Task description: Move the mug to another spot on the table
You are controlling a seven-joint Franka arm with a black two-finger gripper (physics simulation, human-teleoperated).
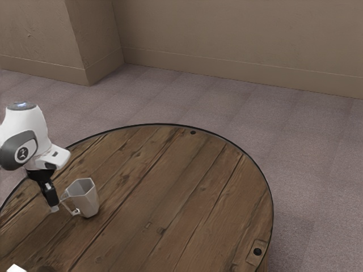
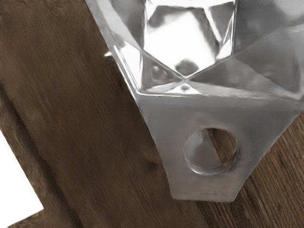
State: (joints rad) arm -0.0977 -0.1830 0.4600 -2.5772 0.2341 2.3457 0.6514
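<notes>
Beige walls with a low skirting board close off the far side of the room, a square pillar (image 1: pixel 93 39) juts out at the exterior view's upper left, and grey-mauve carpet (image 1: pixel 295 147) covers the floor. On that carpet stands a round counter (image 1: pixel 187 198) of dark, weathered planks with a thin dark rim. Small dark round holes sit near its far edge and near its edge at the exterior view's lower right.

The mug (image 1: pixel 85 196) stands upright on the counter's part nearest the exterior view's left, its long axis vertical and its mouth open to the ceiling. It is a silvery, faceted vessel, narrower at the foot than at the rim. Its handle (image 1: pixel 70 205) sticks out toward the exterior view's left, toward the arm. In the wrist view the handle (image 2: pixel 190 118) is a flat plate pierced by one round hole, lying just under the hand. Inside, the mug (image 2: pixel 190 42) shows its own shiny angled walls.

The white arm (image 1: pixel 25 139) comes in from the exterior view's left, and its black fingers (image 1: pixel 51 194) hang right beside the handle. Whether they are spread or closed on it I cannot tell. A small white shape (image 1: pixel 12 267) shows at the exterior view's lower left corner.
</notes>
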